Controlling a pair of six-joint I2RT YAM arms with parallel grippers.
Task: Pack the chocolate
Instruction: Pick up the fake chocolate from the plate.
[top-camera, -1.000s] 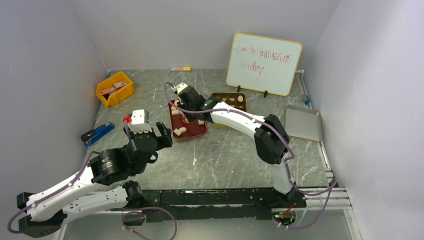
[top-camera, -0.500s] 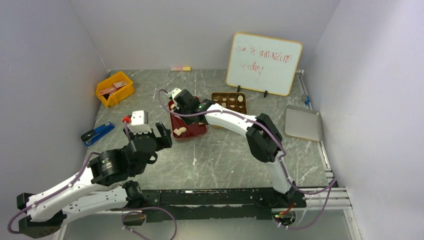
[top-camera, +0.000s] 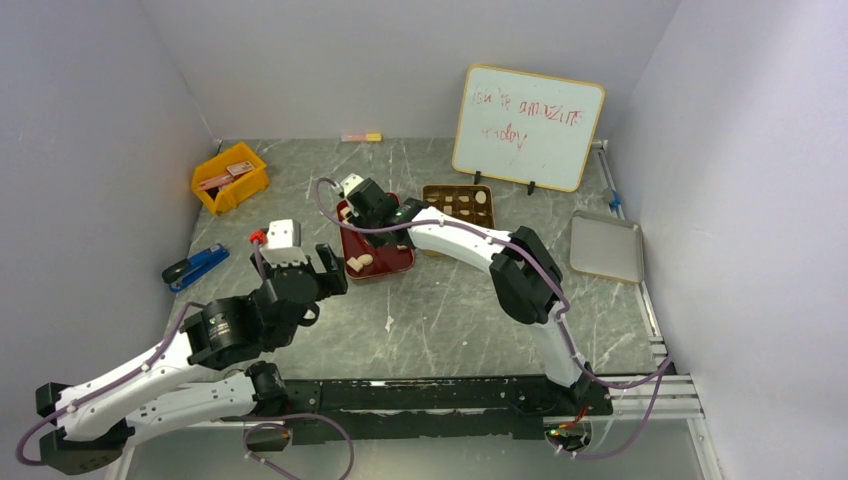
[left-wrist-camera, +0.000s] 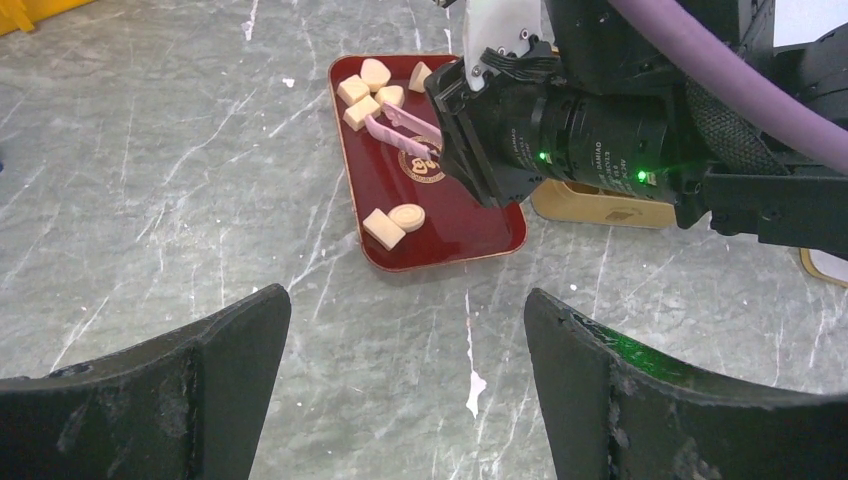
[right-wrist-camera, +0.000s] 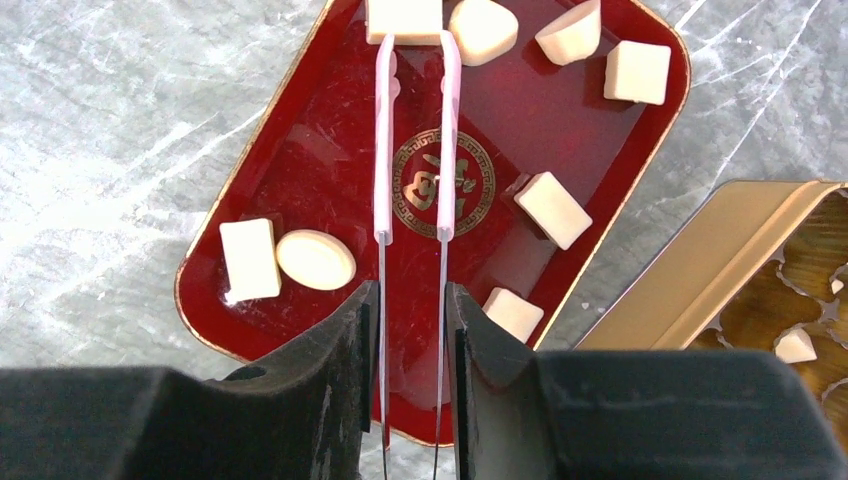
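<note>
Several pale tan chocolate pieces (right-wrist-camera: 552, 208) lie loose in a dark red tray (right-wrist-camera: 300, 170). My right gripper (right-wrist-camera: 410, 300) is shut on pink tweezers (right-wrist-camera: 412, 150). The tweezers' two arms stand slightly apart, and their tips reach the near edge of a square chocolate piece (right-wrist-camera: 404, 18) at the tray's far end. Whether they pinch it I cannot tell. From above, the right gripper (top-camera: 365, 205) hangs over the tray's (top-camera: 385, 262) middle. My left gripper (left-wrist-camera: 405, 310) is open and empty above bare table, just left of the tray (left-wrist-camera: 450, 215).
A gold compartment tin (top-camera: 457, 203) with a few pieces in it sits right of the tray. A grey lid (top-camera: 606, 247) lies far right, a whiteboard (top-camera: 527, 125) stands at the back. A yellow bin (top-camera: 230, 178) and blue stapler (top-camera: 195, 265) are on the left.
My right arm has come down a little over the tray. The left arm has barely shifted.
</note>
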